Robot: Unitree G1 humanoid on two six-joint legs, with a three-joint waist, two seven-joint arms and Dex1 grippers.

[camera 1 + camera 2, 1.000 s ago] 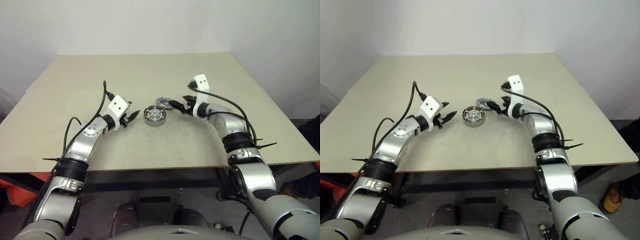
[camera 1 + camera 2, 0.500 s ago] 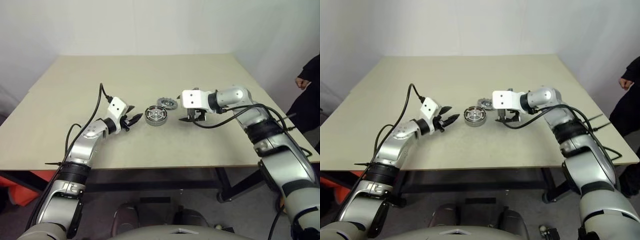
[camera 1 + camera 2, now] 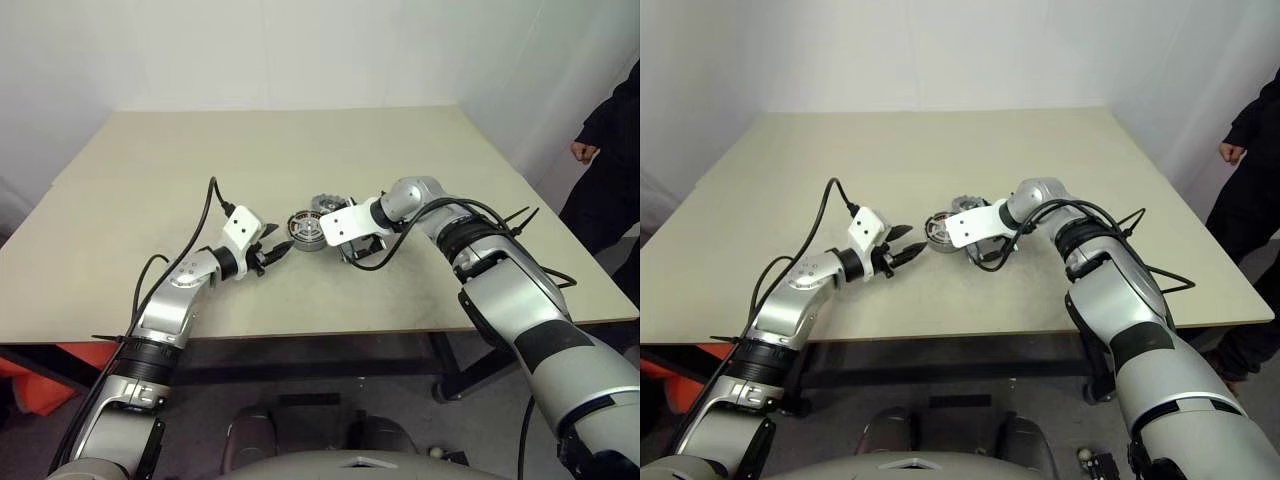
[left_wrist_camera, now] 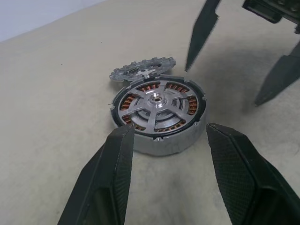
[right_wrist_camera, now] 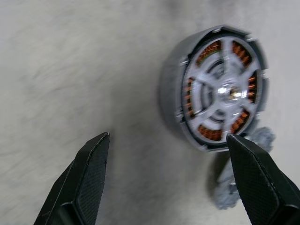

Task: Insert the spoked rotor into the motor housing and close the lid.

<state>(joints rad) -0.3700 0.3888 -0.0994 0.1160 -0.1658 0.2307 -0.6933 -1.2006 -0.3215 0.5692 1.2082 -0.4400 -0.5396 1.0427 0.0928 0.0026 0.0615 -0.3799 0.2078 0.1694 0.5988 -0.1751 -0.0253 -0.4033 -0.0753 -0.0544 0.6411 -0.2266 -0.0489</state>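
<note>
Right gripper (image 3: 349, 254), jaws wide and empty, hovers beside the rotor-filled motor housing (image 4: 157, 112); next, grip the lid (image 4: 140, 69) squarely.

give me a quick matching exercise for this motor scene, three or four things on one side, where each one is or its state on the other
Things:
1. shiny silver spoked rotor
2. dark grey notched-rim lid
3. left tool
4. right tool

Places or states:
a. open, pointing down from above the table beside the housing
b. leaning on the far rim of the round copper-wound motor housing
c. seated in the housing
d. open, just in front of the housing

Pairs: 1-c, 2-b, 3-d, 4-a
</note>
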